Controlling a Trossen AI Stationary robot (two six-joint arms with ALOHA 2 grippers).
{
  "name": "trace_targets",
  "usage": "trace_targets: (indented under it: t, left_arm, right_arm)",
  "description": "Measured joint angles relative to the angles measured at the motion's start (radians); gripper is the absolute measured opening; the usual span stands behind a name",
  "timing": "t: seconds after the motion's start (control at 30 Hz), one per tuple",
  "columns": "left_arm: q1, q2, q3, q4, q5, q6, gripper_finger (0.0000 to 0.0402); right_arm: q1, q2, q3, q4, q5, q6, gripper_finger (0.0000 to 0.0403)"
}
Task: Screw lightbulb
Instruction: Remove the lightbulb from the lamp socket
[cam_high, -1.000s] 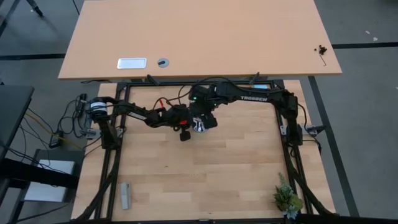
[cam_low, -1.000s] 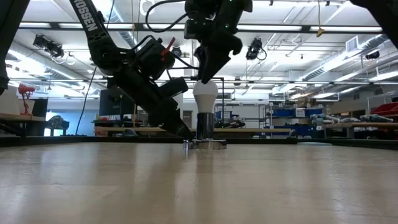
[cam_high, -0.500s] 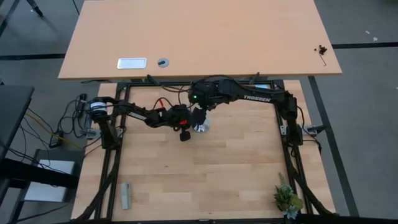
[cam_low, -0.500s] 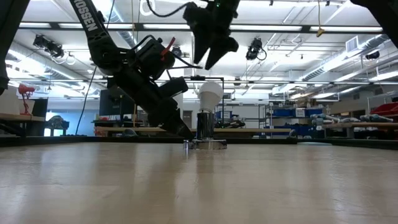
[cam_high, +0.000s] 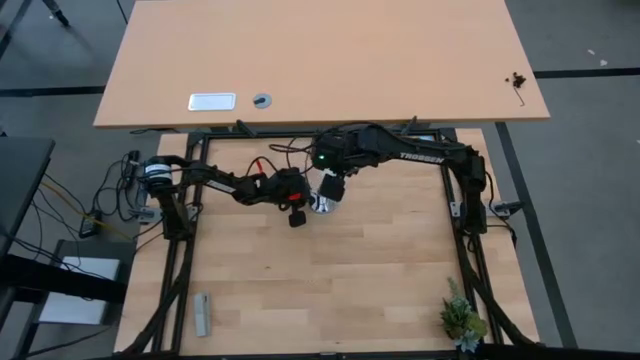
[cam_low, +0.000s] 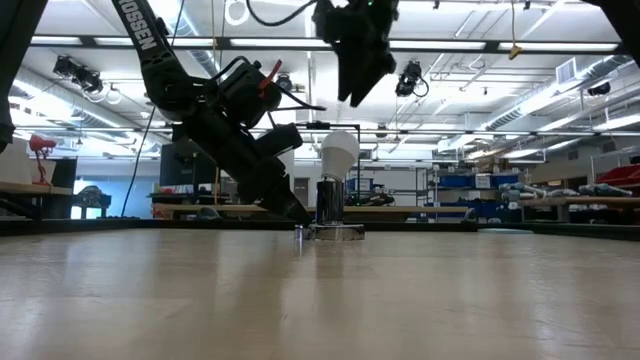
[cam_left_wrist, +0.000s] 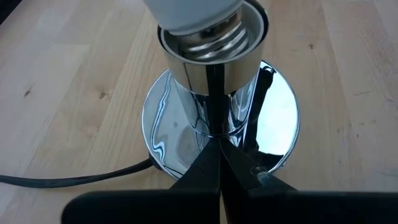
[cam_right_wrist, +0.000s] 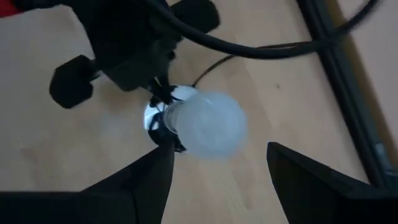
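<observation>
Lightbulb (cam_low: 338, 152) seated in silver socket (cam_low: 330, 203), leaning slightly, frosted white dome over narrower neck; screw threads partly exposed above socket rim in left wrist view. Mostly hidden under right arm in high view. Socket base (cam_left_wrist: 280, 118) round, mirror-polished, on pale plank table (cam_high: 350, 270); black cord (cam_left_wrist: 68, 180) trailing off, far end cut off. Left gripper (cam_left_wrist: 219, 158) low at socket base, fingers pinched together against the chrome stem. Right gripper (cam_right_wrist: 217, 158) above bulb, clear of it, fingers spread apart.

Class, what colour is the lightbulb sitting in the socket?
Frosted white lightbulb; clearest in the low view.
</observation>
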Motion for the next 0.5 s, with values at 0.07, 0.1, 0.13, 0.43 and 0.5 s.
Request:
trace_targets:
  t: [0.07, 0.1, 0.13, 0.43, 0.5]
  left_arm:
    - [0.0, 0.0, 0.0, -0.001, 0.0, 0.0, 0.0001]
    - [0.0, 0.0, 0.0, -0.001, -0.001, 0.0, 0.0001]
    - [0.0, 0.0, 0.0, -0.001, -0.002, 0.0, 0.0001]
    - [0.0, 0.0, 0.0, -0.001, -0.002, 0.002, 0.0001]
    - [0.0, 0.0, 0.0, 0.0, -0.002, 0.002, 0.0001]
  right_arm:
    - [0.008, -0.011, 0.0, -0.03, 0.034, 0.001, 0.0254]
    - [0.012, -0.014, 0.0, -0.04, 0.054, 0.004, 0.0249]
    - [0.017, -0.015, 0.0, -0.046, 0.077, 0.007, 0.0242]
    - [0.051, -0.067, -0.288, 0.113, 0.106, 0.01, 0.0158]
    - [0.063, -0.101, -0.386, 0.181, 0.107, 0.024, 0.0133]
